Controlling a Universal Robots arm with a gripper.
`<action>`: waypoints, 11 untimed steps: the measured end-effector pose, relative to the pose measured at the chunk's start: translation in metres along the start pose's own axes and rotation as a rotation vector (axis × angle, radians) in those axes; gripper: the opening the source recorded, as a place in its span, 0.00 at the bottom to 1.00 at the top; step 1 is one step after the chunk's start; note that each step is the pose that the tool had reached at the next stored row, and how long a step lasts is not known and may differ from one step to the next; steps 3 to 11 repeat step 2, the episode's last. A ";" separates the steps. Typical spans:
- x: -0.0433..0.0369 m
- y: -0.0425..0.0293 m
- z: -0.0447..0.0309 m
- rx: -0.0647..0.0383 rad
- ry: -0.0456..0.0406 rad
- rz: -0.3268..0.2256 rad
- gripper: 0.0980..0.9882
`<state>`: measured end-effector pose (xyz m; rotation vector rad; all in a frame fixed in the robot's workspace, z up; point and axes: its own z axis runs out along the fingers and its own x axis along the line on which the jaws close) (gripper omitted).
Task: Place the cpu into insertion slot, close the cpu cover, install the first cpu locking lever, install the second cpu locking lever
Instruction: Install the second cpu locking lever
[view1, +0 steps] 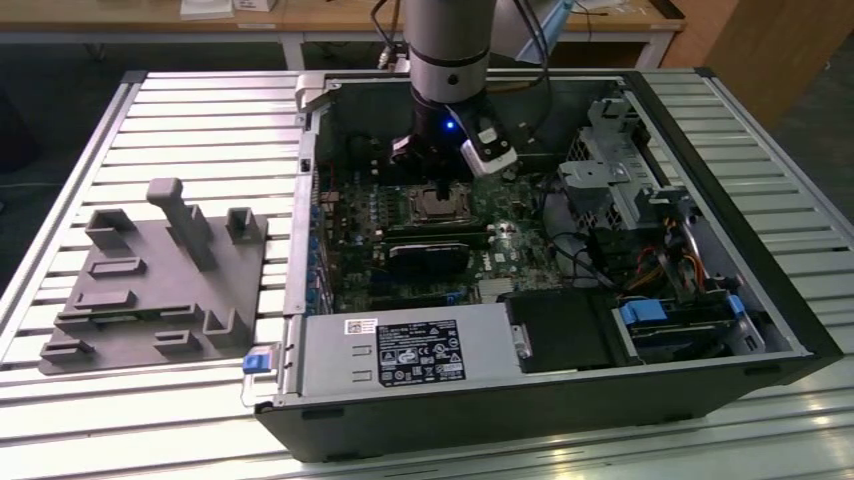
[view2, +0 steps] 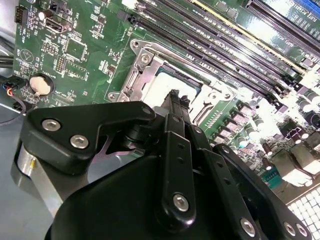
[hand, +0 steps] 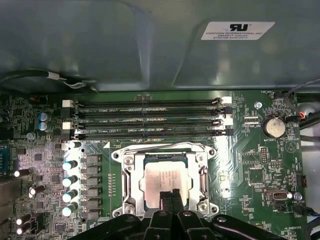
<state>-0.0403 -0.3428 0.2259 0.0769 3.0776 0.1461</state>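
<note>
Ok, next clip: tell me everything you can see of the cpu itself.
The cpu is a small flat square chip with a silvery-tan metal top, faint print on it. In the first wrist view it lies flat in the insertion slot on the green board, framed by the slot's metal rim. The gripper sits right above its near edge, covering part of it; whether the tips touch it cannot be told. In the exterior view it lies below the arm.

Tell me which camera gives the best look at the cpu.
The first wrist view: the cpu faces the camera squarely, seated in the insertion slot, with the gripper at its near edge. The second wrist view shows it at a slant, partly behind the gripper. The exterior view shows a small tan square under the arm.
</note>
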 end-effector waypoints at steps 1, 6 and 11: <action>0.0000 0.0000 0.0000 0.000 0.0000 0.000 0.01; 0.0000 0.0000 0.0000 0.000 0.0000 0.000 0.01; 0.0000 0.0000 0.0000 0.000 0.0000 0.000 0.01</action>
